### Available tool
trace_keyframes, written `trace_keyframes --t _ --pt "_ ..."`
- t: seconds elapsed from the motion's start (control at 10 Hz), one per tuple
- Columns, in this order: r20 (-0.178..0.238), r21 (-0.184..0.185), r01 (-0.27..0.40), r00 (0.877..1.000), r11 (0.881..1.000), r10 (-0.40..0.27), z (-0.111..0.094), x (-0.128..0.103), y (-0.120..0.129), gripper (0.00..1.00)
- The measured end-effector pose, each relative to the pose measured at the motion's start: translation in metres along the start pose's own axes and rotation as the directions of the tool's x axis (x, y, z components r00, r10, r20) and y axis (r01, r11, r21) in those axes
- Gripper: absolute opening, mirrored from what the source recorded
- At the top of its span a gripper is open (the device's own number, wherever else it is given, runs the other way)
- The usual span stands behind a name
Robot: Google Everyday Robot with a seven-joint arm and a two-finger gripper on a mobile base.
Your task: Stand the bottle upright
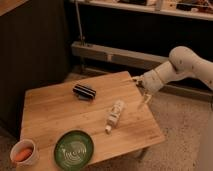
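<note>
The bottle [114,116] is small, slim and whitish-cream, with darker markings mid-body. It lies on its side on the wooden table [50,107], right of centre, with its cap pointing toward the front edge. My gripper [140,91] hangs at the table's right edge, above and to the right of the bottle and apart from it. Its two pale fingers [145,102] are spread and hold nothing. The white arm [187,62] reaches in from the right.
A black ribbed cylinder [84,91] lies behind and left of the bottle. A green plate [74,149] sits near the front edge. A white cup [23,153] holding something orange stands at the front left corner. A metal rail [110,54] runs behind the table.
</note>
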Motion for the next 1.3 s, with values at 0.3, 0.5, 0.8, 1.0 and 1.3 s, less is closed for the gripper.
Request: trace_keyframes --t 0.3,0.5,0.8,1.0,1.3 --pt "0.159 0.068 0.102 0.981 0.992 -0.112 -0.002 0.021 0.011 0.8" --pt "0.343 0.199 0.2 0.903 0.959 -0.26 0.019 0.047 0.017 0.8" --pt "0.451 0.351 0.233 0.807 0.907 -0.382 0.064 0.052 0.008 0.8" --pt "0.424 0.375 0.216 0.825 0.902 -0.374 0.086 0.034 -0.005 0.8" --pt "0.361 0.417 0.187 0.864 0.889 -0.351 0.123 0.021 -0.024 0.8"
